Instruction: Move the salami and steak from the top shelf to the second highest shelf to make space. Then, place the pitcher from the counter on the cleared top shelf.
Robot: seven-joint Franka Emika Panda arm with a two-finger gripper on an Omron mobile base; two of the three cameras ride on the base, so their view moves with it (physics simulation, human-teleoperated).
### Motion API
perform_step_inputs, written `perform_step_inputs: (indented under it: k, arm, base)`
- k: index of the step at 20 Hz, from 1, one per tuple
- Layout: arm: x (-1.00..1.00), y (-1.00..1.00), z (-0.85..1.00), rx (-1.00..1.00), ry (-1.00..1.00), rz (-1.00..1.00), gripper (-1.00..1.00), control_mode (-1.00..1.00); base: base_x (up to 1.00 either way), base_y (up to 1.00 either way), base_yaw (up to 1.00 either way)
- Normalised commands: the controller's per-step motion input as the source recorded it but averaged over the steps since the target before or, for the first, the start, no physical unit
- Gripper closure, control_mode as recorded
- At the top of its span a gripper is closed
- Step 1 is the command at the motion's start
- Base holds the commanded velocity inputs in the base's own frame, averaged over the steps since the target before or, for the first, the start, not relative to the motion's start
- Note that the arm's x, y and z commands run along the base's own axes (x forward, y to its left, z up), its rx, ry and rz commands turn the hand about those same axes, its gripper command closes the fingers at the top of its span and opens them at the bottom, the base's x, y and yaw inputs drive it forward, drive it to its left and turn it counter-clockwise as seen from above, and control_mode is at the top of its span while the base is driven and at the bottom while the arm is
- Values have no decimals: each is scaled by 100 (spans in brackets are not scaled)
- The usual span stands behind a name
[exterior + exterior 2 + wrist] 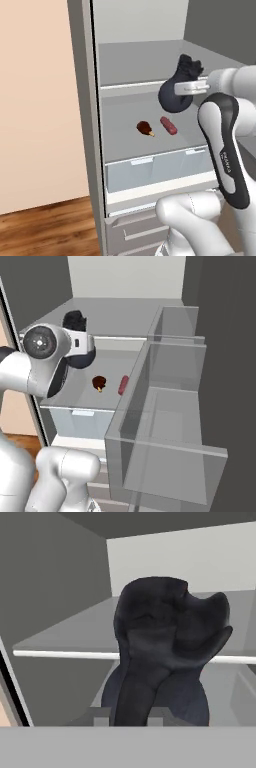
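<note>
On the left I see the steak [144, 128] lying on the second highest shelf [120, 142]. Just beside it, to the right, lies the salami [168, 125]. They are close but not touching. Up and to the right of them my gripper [186, 89] holds the pitcher [176, 95] in the air. Its jaws are squeezed narrow on the pitcher's handle. The pitcher hangs in front of the top shelf [130, 65], and its round belly dips below that shelf's whitish front rim.

From my hand camera, the pitcher [165, 657] is very close, its wavy rim up. The top shelf [65, 637] stretches behind it, with its pale front edge crossing behind the pitcher's middle.
</note>
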Motion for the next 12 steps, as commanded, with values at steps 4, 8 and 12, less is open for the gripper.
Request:
perform_step_inputs:
  k: [4,8,12]
  arm:
    - [9,-8,50,0,1,0,100,-100]
    - [0,-4,34,0,-10,0,100,-100]
    - [0,-4,31,0,-16,0,100,-100]
  base:
    - [0,0,0]
    - [0,0,0]
    - [0,0,0]
